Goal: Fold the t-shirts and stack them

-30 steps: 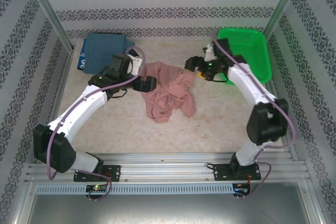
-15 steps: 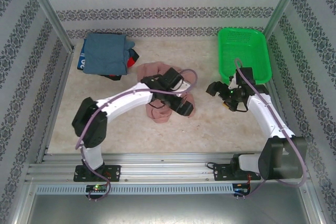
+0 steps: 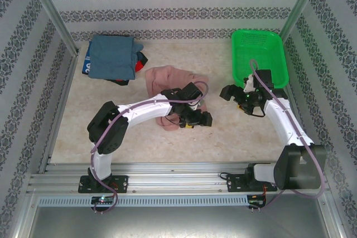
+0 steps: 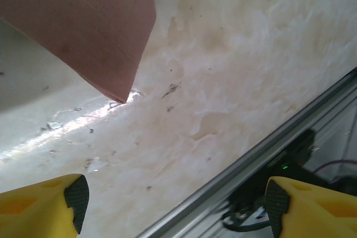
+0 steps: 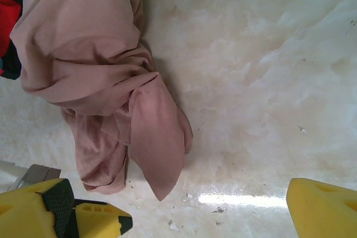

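The dusty-pink t-shirt [image 3: 167, 77] lies crumpled mid-table, one pointed flap [image 5: 159, 149] stretched toward the near side. My left gripper [image 3: 196, 122] hovers low at the shirt's near right end. It is open, with bare table between its yellow fingers [image 4: 44, 207] and the pink cloth [image 4: 83, 20] just ahead. My right gripper [image 3: 226, 93] is open and empty, right of the shirt and facing it; its fingertips [image 5: 323, 207] frame bare table. A folded blue-grey t-shirt [image 3: 111, 57] tops a stack at the back left, with dark and red cloth [image 3: 142, 59] beneath.
A green mesh basket [image 3: 259, 54] stands at the back right, behind my right arm. An aluminium rail [image 4: 268, 160] runs along the table's near edge, close to my left gripper. Patterned walls and two metal posts enclose the table.
My left arm swung across the pink shirt to its near right end. My right gripper drew back from the shirt's right edge toward the near right and opened wider.
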### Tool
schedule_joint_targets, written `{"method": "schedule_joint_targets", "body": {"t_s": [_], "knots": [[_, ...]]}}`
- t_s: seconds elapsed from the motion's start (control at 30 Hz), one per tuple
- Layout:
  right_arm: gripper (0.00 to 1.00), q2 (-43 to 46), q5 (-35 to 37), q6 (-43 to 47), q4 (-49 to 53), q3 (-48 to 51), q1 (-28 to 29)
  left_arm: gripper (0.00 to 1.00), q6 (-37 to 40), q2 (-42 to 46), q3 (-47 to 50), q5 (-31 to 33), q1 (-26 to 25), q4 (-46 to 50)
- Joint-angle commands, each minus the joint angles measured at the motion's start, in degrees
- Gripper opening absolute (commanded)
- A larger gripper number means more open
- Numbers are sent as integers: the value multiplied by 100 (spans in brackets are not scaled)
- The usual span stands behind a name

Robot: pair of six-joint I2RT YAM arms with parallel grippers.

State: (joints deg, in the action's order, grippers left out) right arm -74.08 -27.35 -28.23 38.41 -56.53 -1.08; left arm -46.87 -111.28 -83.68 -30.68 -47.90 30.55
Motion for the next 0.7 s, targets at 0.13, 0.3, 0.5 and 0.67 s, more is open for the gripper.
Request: {"method": "schedule_joint_targets", "body": {"t_s": [0.13, 0.3, 0.5, 0.67], "knots": [[98, -54, -363, 312, 166, -200, -129, 79, -2110, -117, 958, -219, 78, -1544], [98, 45, -462, 358, 158, -195, -138, 72, -2778, -323, 1083, 163, 62, -2417], [98, 217, -487, 461, 183, -91, -148, 66, -3006, -429, 996, 640, 44, -2607], [98, 305, -499, 488, 187, -36, -155, 59, -2907, -537, 664, 948, 26, -2476]]}}
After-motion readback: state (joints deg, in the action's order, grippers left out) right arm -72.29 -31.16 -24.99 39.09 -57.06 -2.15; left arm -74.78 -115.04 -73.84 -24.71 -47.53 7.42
